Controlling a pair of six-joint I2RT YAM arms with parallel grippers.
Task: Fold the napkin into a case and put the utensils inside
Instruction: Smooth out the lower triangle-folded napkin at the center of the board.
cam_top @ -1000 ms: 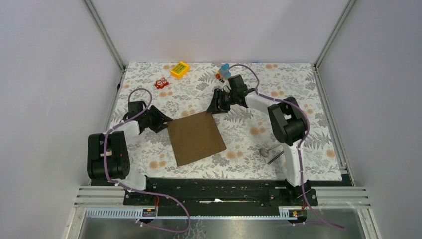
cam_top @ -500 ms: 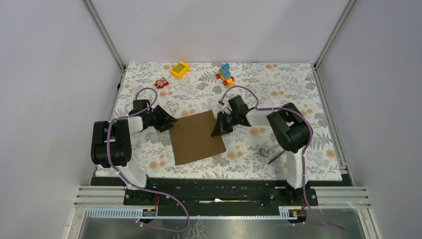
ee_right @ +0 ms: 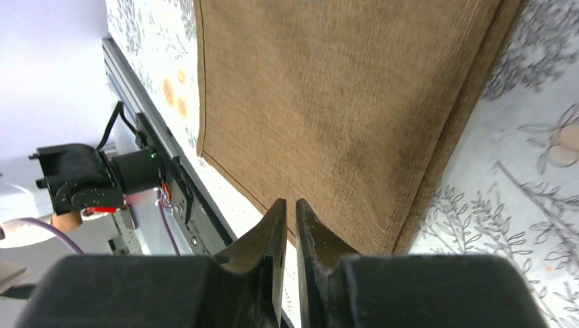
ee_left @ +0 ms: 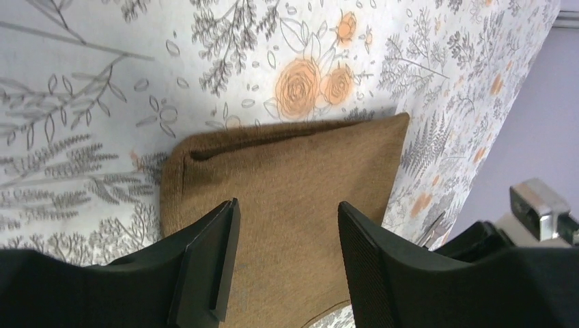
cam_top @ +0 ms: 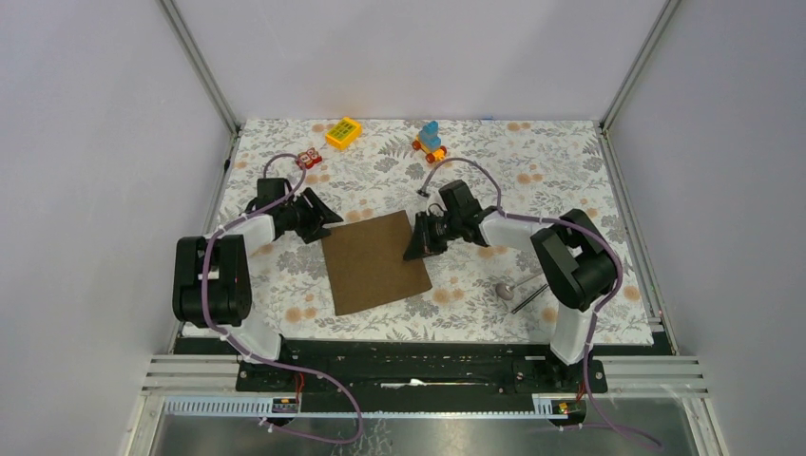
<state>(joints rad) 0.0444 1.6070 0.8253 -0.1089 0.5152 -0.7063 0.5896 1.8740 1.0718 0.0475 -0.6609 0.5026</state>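
The right gripper has closed in on the napkin [cam_top: 375, 264] over the past second, swinging back from the far toys to the cloth's right edge while the left gripper [ee_left: 287, 208] has stayed at its far-left corner. On the left, the jaws stand well apart and grasp nothing, poised over that corner, where a doubled hem shows along the cloth's edge. On the right, the fingers are drawn almost together with only a thin slit between them, low over the napkin just inside its right edge; whether they pinch any cloth cannot be told. Spread between the two, the dark-brown napkin lies flat as a tilted square on the floral tablecloth [cam_top: 532, 171], toward the near middle of the table. To its right, apart from the cloth and beside the right arm, the silver spoon [cam_top: 518, 283] and the thin dark stick utensil [cam_top: 526, 299] rest close together on the tablecloth. Along the far edge sit a yellow block [cam_top: 343, 132], a small red toy [cam_top: 306, 159] and a blue-and-orange toy car [cam_top: 430, 140].
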